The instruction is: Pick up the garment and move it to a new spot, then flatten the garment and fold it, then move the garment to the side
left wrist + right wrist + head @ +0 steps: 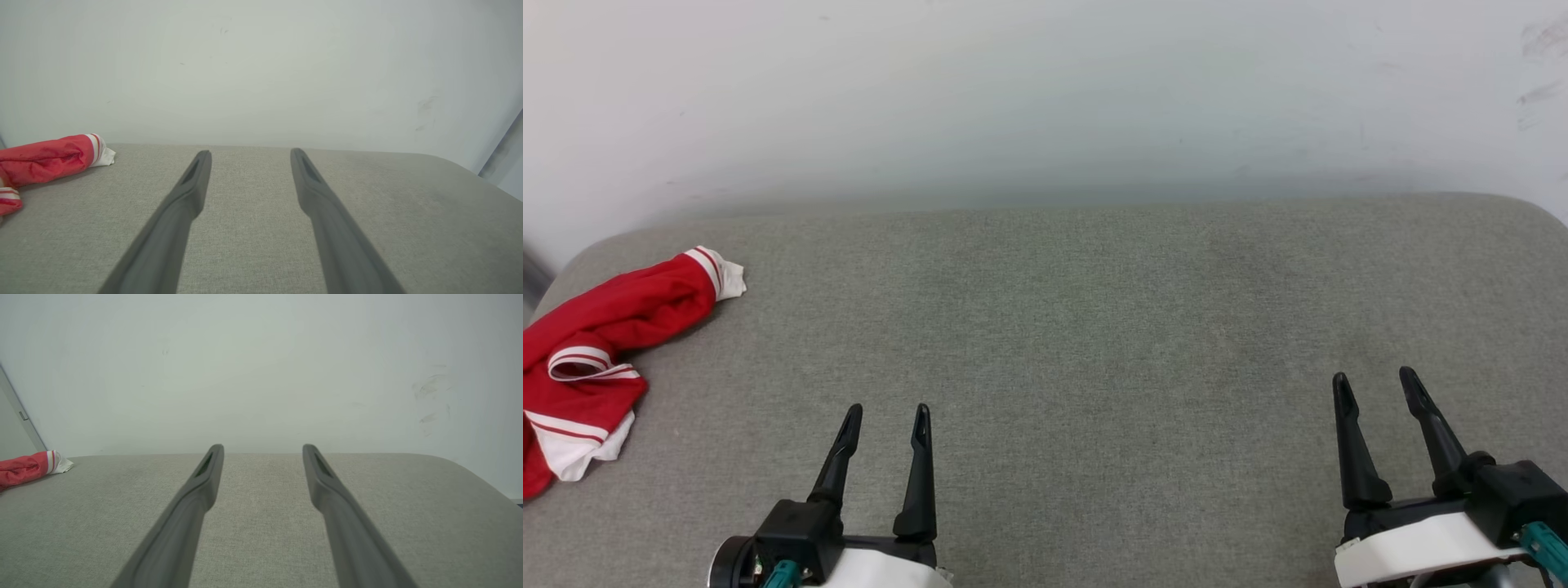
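The table is a broad, flat surface covered in grey woven fabric, with rounded far corners. The garment lies directly on it near the far left corner. It is a crumpled red shirt with white, red-striped trim, one rolled end pointing toward the table's middle.

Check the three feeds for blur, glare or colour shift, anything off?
Head view: soft even light, garment sharp with a faint shadow, cropped by the left edge. Left wrist view: left fingers blurred up close, garment paler, pinkish. Right wrist view: right fingers equally soft, wall scuffs clear. No glare anywhere.
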Robot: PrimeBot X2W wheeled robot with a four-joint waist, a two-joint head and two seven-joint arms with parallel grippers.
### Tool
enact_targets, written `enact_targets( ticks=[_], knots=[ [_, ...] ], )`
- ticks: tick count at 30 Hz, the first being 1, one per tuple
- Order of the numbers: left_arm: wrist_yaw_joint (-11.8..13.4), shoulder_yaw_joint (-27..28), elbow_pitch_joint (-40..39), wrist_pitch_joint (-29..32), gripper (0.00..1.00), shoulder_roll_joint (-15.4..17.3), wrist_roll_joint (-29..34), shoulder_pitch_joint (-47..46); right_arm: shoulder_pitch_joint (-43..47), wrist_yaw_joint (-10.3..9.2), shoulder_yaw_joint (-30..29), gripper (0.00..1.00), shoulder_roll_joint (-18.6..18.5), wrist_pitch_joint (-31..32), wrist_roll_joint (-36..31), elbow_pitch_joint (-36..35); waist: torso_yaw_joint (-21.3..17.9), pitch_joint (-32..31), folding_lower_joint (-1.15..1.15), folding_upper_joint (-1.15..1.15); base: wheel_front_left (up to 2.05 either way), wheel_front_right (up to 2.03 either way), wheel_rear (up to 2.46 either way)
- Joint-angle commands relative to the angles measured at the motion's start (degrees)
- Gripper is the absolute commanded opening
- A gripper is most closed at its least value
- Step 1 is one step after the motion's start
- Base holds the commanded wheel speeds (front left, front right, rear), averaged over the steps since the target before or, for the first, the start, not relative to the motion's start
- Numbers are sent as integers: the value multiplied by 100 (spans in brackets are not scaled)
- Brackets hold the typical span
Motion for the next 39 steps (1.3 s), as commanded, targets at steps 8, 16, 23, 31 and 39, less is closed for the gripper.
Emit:
enact_targets(
  ticks=[8,16,23,31,39],
  knots=[
    [-337,278,-53,-121,100,-143,409,144,120,0,35,100,22,-129,-206,-79,104,-12,0,0,0,0,0],
    [-425,411,-92,-207,100,-202,746,229,231,-1,220,100,23,-216,-470,-127,611,-19,0,0,0,0,0],
    [-480,539,-150,-240,100,-216,997,340,343,-1,354,100,22,-251,-588,-141,1273,-89,0,0,0,0,0],
    [-552,593,-188,-240,100,-220,1074,432,348,-1,472,100,21,-251,-480,-142,2046,-153,0,0,0,0,0],
    [-628,643,-237,-240,100,-220,1093,478,346,-1,539,100,21,-251,-406,-148,2639,-188,0,0,0,0,0]
  ],
)
